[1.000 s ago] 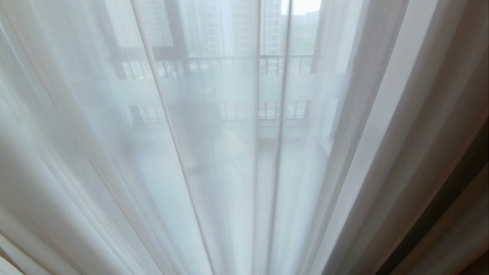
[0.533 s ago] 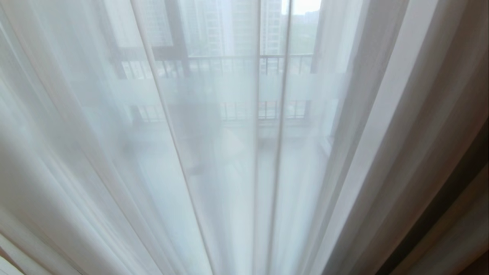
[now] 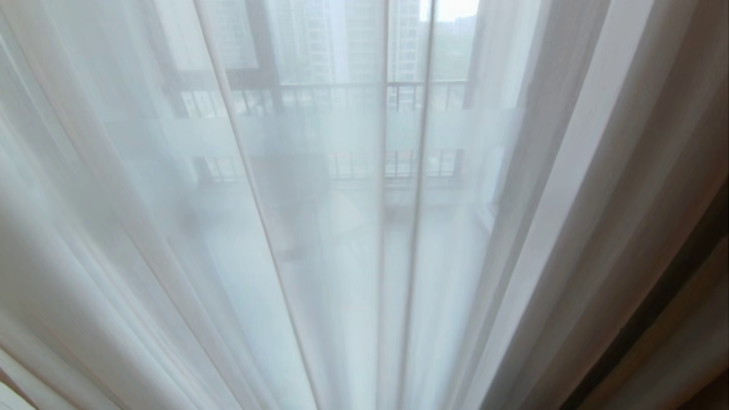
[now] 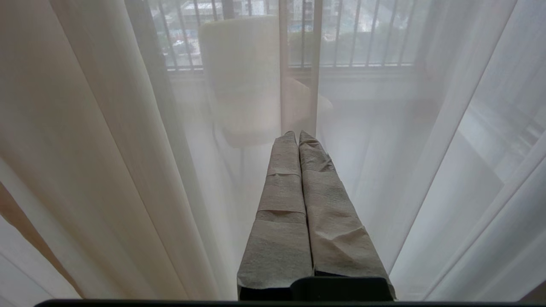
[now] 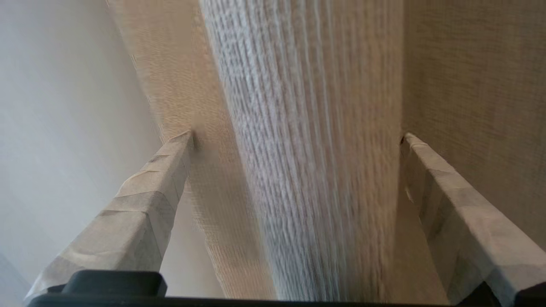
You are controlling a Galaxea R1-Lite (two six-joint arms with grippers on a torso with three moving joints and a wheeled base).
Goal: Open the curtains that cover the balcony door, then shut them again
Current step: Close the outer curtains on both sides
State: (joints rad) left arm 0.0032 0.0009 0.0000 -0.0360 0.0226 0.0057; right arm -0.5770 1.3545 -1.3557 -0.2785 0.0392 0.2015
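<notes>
The sheer white curtains (image 3: 319, 256) hang shut across the head view. The balcony door (image 3: 342, 134) shows only dimly through them, with its frosted band. The thick beige ribbed curtains (image 3: 695, 341) hang in folds at the far right. My right gripper (image 5: 297, 137) is open, and a ribbed fold of the thick curtain (image 5: 307, 128) stands between its taped fingers (image 5: 145, 204), pressed close to the wrist. The sheer layer (image 5: 64, 128) lies to one side of that fold. My left gripper (image 4: 297, 134) is shut on nothing and points at the sheer fabric (image 4: 106, 149). Neither arm shows in the head view.
Behind the sheer fabric, on the balcony, stand a pale chair (image 4: 243, 76) and a dark barred railing (image 3: 410, 94), with tall buildings beyond. Curtain folds fill both sides of the head view.
The thick curtain's folds at the lower right of the head view have shifted a little. The sheer layer and the view through it look the same.
</notes>
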